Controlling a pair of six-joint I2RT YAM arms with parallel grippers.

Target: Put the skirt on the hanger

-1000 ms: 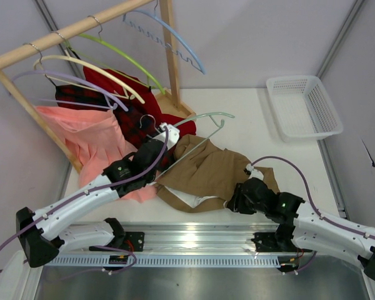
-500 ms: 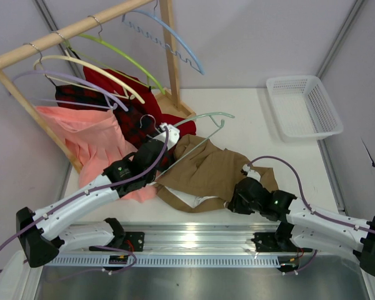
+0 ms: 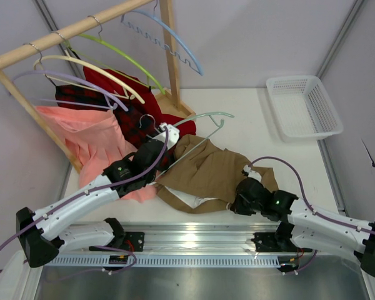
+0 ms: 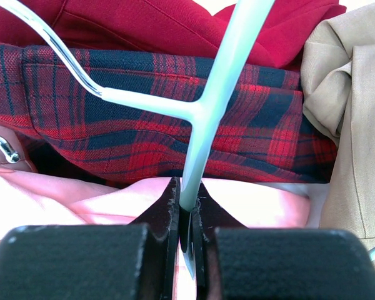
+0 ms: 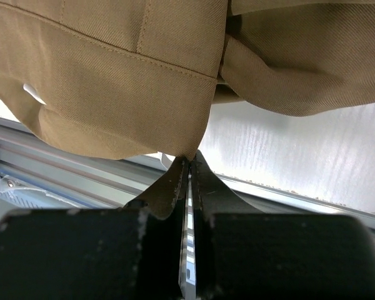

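The tan-brown skirt [image 3: 206, 169] lies crumpled on the table between the two arms. The pale sage-green hanger [image 3: 206, 117] leans across its far edge, one arm running above the cloth. My left gripper [image 3: 165, 139] is shut on the hanger's bar [image 4: 219, 81] just below where the silver hook joins; its jaws [image 4: 187, 200] clamp the thin plastic. My right gripper [image 3: 235, 203] sits at the skirt's near right edge. In the right wrist view the jaws [image 5: 190, 164] are shut, with a corner of the skirt [image 5: 112, 75] pinched at their tips.
A wooden rack [image 3: 81, 25] at the back left carries lime [image 3: 125, 59], blue [image 3: 175, 37] and lilac hangers. A plaid skirt [image 4: 144, 125], a red garment [image 3: 131, 87] and a pink skirt [image 3: 87, 137] lie beneath it. A white basket [image 3: 303, 106] stands back right. A metal rail [image 3: 187, 237] runs along the near edge.
My right gripper has closed onto the skirt's near corner and its arm has shifted slightly. The left arm and the hanger have not moved.
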